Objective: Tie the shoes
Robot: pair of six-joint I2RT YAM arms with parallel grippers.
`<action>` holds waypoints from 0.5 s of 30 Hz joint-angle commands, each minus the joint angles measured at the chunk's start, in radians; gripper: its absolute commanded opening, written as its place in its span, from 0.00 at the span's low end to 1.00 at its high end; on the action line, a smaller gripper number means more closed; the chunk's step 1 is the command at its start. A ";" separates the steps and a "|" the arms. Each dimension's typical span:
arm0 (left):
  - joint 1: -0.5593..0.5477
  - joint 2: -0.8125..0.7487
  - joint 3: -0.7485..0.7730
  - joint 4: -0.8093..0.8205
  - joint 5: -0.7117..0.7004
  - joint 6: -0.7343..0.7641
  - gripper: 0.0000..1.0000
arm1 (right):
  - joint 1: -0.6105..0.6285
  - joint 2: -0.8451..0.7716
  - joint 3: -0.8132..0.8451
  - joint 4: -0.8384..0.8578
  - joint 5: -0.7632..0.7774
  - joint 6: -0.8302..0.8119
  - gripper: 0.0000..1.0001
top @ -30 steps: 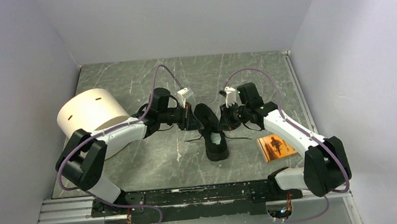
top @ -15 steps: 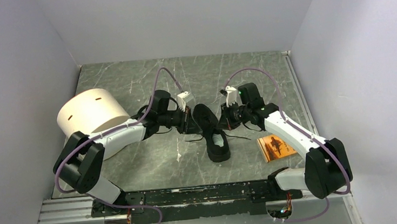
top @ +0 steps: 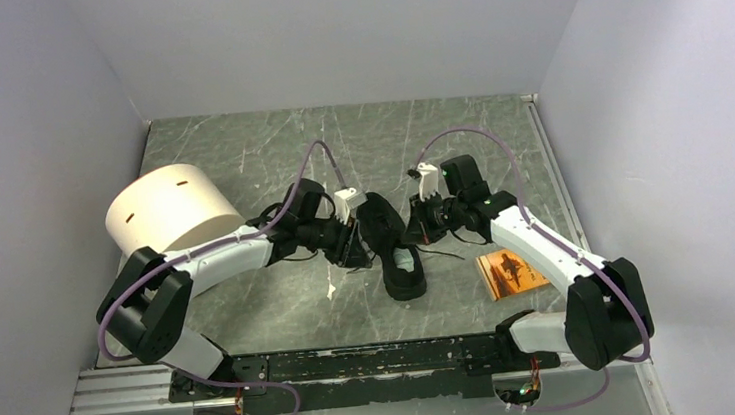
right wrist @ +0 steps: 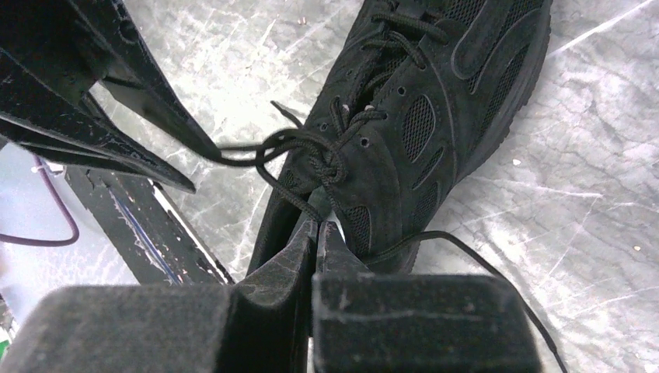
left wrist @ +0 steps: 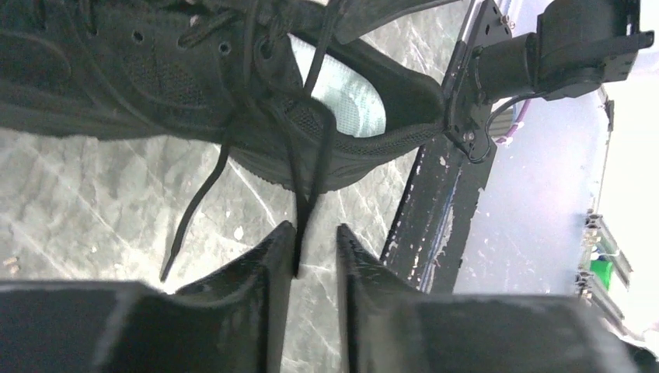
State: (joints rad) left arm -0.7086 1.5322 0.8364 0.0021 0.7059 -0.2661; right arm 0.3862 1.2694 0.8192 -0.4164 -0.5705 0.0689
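The black shoe (top: 397, 257) lies mid-table, heel toward the arms, pale insole (left wrist: 347, 92) showing. Its thin laces meet in a knot (right wrist: 332, 165) over the tongue. My left gripper (top: 356, 248) sits at the shoe's left side. Its jaws (left wrist: 315, 233) are open by a narrow gap, and a lace loop (left wrist: 305, 198) hangs into that gap against the left finger (left wrist: 268, 260). My right gripper (top: 414, 232) is at the shoe's right side, shut (right wrist: 319, 225) on another lace strand running from the knot. A loose lace end (right wrist: 497, 272) trails over the table.
A white cylinder (top: 165, 210) stands at the left, behind my left arm. An orange booklet (top: 512, 271) lies right of the shoe under my right forearm. A black rail (top: 377, 360) runs along the near edge; walls close three sides.
My left gripper has slid toward the near edge along the shoe's side and its jaws have parted from shut. The right gripper has closed fully and stayed in place.
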 commanded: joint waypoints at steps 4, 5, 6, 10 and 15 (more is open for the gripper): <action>-0.001 -0.053 0.155 -0.220 -0.073 0.144 0.50 | -0.001 0.004 0.036 -0.076 -0.034 -0.059 0.00; 0.002 -0.058 0.177 -0.242 -0.081 0.158 0.52 | -0.001 0.004 0.037 -0.079 -0.035 -0.061 0.00; 0.005 -0.063 0.200 -0.259 -0.090 0.170 0.53 | -0.001 0.004 0.037 -0.082 -0.037 -0.060 0.00; 0.012 -0.076 0.262 -0.243 -0.180 0.150 0.75 | -0.001 0.008 0.042 -0.082 -0.043 -0.060 0.00; 0.014 0.042 0.381 -0.203 -0.180 0.107 0.82 | 0.000 0.017 0.052 -0.079 -0.046 -0.061 0.00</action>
State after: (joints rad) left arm -0.7013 1.4925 1.1309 -0.2203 0.5484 -0.1387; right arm 0.3862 1.2770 0.8379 -0.4877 -0.5968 0.0204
